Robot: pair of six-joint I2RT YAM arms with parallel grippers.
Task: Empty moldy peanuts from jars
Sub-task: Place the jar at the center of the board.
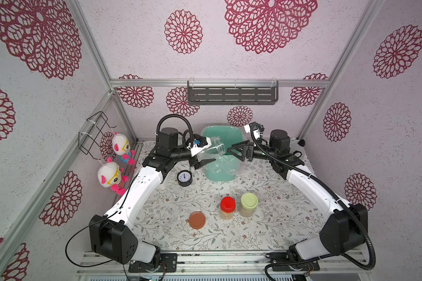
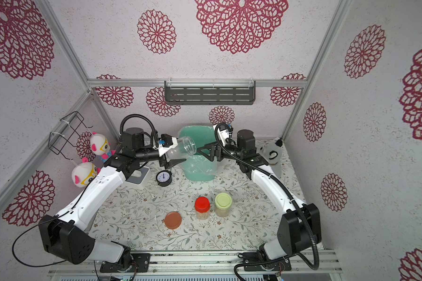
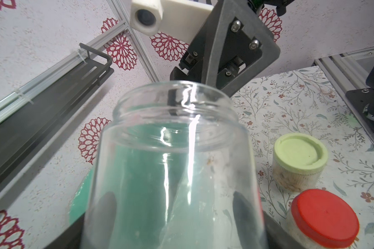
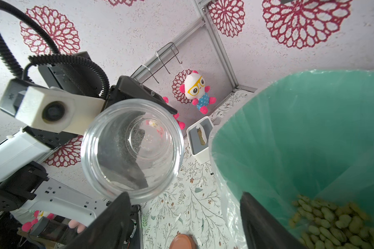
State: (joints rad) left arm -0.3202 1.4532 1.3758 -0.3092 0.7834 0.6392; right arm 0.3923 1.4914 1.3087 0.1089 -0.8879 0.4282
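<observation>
In both top views, the left gripper (image 1: 206, 153) (image 2: 177, 152) is clamping an empty jar (image 1: 216, 146) (image 2: 186, 147), lidless and tilted, its mouth over the teal bin (image 1: 219, 134) (image 2: 196, 133) at the table's back. The right gripper (image 1: 229, 149) (image 2: 200, 150) is hovering just beside that mouth, jaws spread, gripping nothing. Nearer the front, a red-lidded jar (image 1: 227, 207) and a green-lidded jar (image 1: 248, 204) are standing side by side, with a brown-orange lid (image 1: 197, 220) lying flat nearby.

In the left wrist view, dark fingers (image 3: 242, 204) are pressing the empty jar's sides, and peanuts (image 3: 289, 183) are showing through the green-lidded jar's wall.

In the right wrist view, more peanuts are lying heaped inside the plastic-lined bin.
</observation>
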